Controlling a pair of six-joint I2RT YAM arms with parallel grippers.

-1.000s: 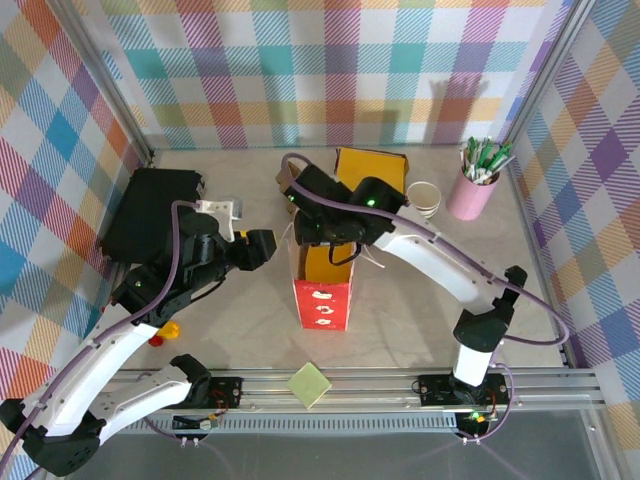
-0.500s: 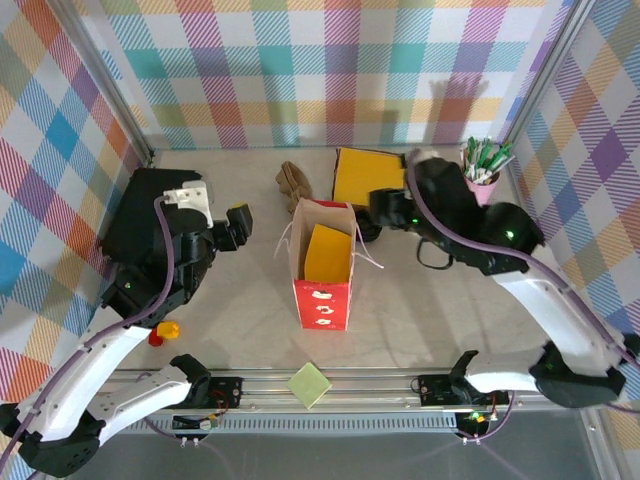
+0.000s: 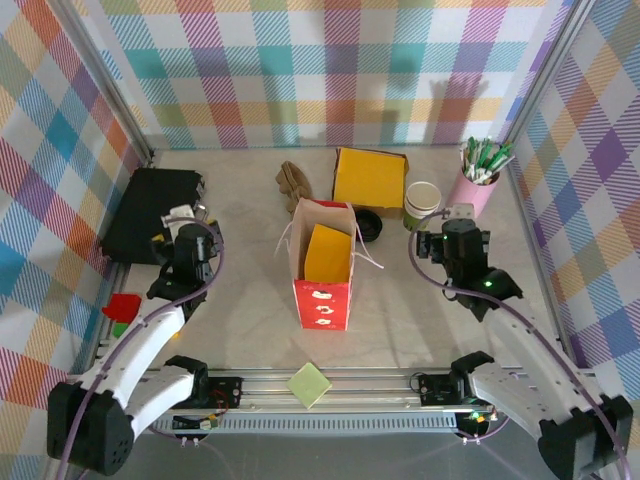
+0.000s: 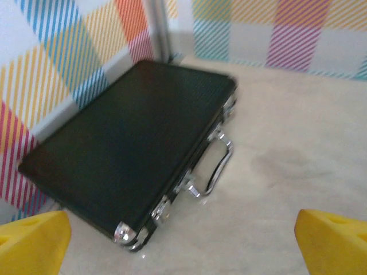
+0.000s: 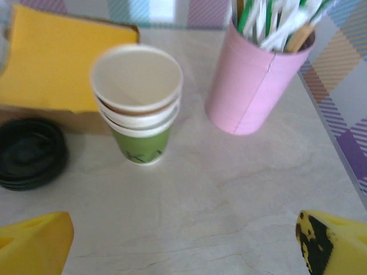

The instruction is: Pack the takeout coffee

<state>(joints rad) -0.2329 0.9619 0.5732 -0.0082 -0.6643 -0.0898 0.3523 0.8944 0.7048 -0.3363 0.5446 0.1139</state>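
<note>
A flat yellow piece is held in the upright red paper bag [image 3: 322,300]; whether the takeout coffee is inside cannot be told. Pens are kept in a smooth pink cup [image 5: 252,86] beside stacked lidless green cups [image 5: 137,114]. The left pincer [image 4: 183,243] and right pincer [image 5: 183,240] are spread wide, empty, high over the surface [image 5: 200,189].

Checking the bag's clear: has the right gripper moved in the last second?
Yes: the right gripper went right, from above the red bag to near the pink pen cup.
</note>
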